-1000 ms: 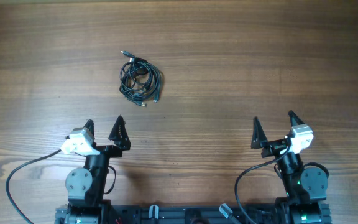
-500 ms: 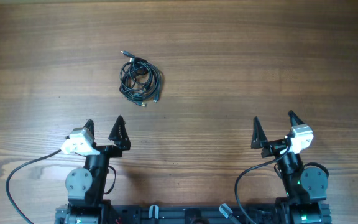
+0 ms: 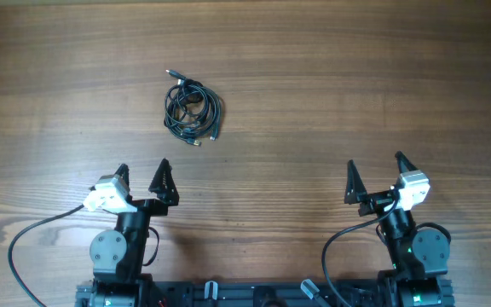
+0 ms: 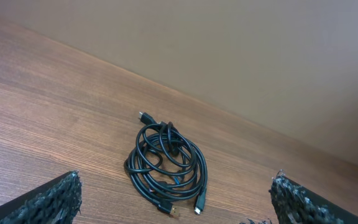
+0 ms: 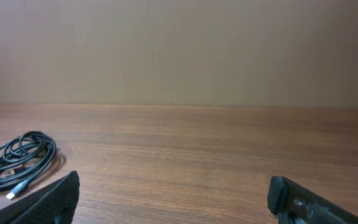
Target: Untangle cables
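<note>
You see the cables lying as one tangled coil on the wooden table, in its left half, with small plug ends sticking out at the top and the bottom. Your left gripper stands near the front edge with its jaws wide apart and holds nothing; the coil lies ahead of it, not touching. Your right gripper is also spread wide and empty, well apart from the coil.
</note>
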